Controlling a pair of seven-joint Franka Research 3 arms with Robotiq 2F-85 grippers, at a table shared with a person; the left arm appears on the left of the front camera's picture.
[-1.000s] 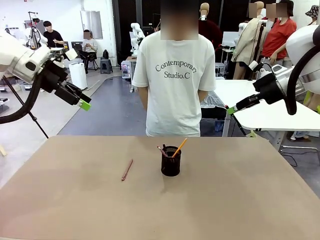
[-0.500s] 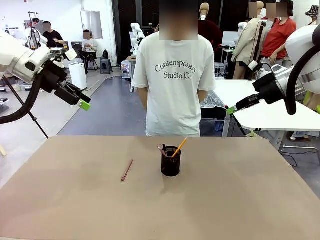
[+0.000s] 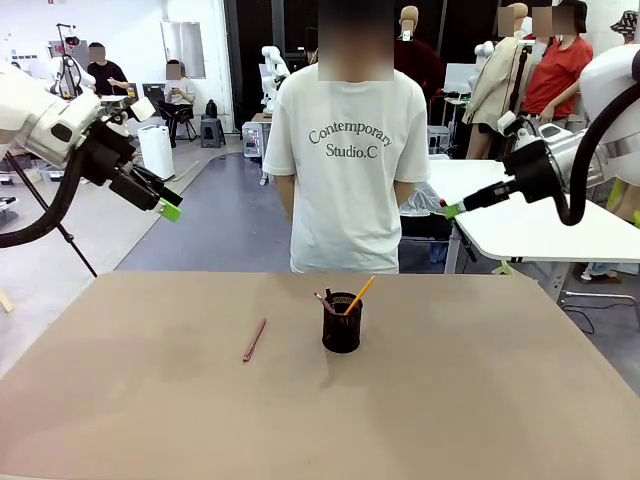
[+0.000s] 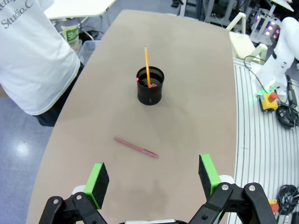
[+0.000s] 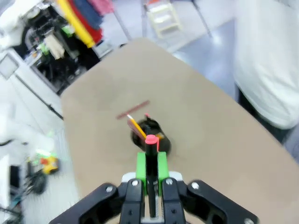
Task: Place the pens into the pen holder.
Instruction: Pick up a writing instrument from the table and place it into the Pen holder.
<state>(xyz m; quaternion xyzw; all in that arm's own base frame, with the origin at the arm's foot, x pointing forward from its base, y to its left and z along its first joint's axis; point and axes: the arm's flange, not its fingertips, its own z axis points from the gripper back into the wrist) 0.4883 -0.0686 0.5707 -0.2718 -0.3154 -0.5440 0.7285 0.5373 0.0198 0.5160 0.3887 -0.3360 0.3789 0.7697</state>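
Observation:
The black mesh pen holder (image 3: 341, 325) stands mid-table with an orange-yellow pencil (image 3: 359, 294) and a red-tipped stick (image 3: 322, 298) leaning in it. A reddish-brown pen (image 3: 254, 340) lies flat on the table to its left. High above the left edge, my left gripper (image 3: 165, 206) stands open with nothing between its fingers; its wrist view looks down on the holder (image 4: 150, 88) and the lying pen (image 4: 135, 147) past the gripper (image 4: 154, 177). My right gripper (image 3: 452, 210) hangs high at the right. Its wrist view shows the gripper (image 5: 150, 161) shut on a black pen with a red tip (image 5: 150, 139), over the blurred holder (image 5: 154, 135).
A person in a white T-shirt (image 3: 345, 150) stands at the far edge, right behind the holder, hands behind the back. A white table (image 3: 540, 225) stands past the right side. The tan tabletop (image 3: 450, 400) is bare around the holder and the lying pen.
My right gripper has shifted a little to the left and upward with the pen in it. The left arm, the holder and the lying pen have stayed put.

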